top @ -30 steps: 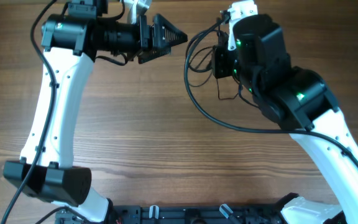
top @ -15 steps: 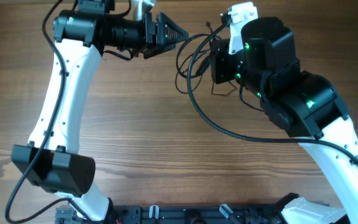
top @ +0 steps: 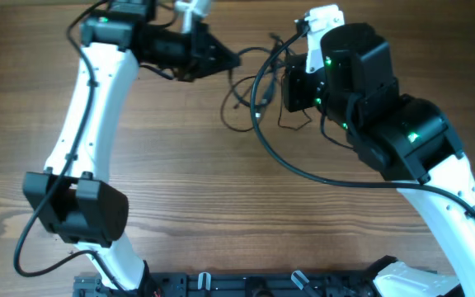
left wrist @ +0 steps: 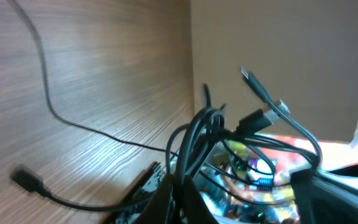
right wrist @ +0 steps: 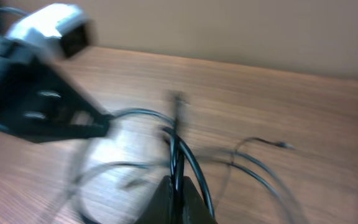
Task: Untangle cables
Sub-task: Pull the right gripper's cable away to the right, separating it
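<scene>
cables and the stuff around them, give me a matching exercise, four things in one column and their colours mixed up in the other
Things:
1. cables
2. table
3. lights on the right arm
4. long link of the left arm

Colours:
a. white
b. green
c. black
d. brown wood grain

Pairs: 1-c; 2-d; 3-b; 4-a
</scene>
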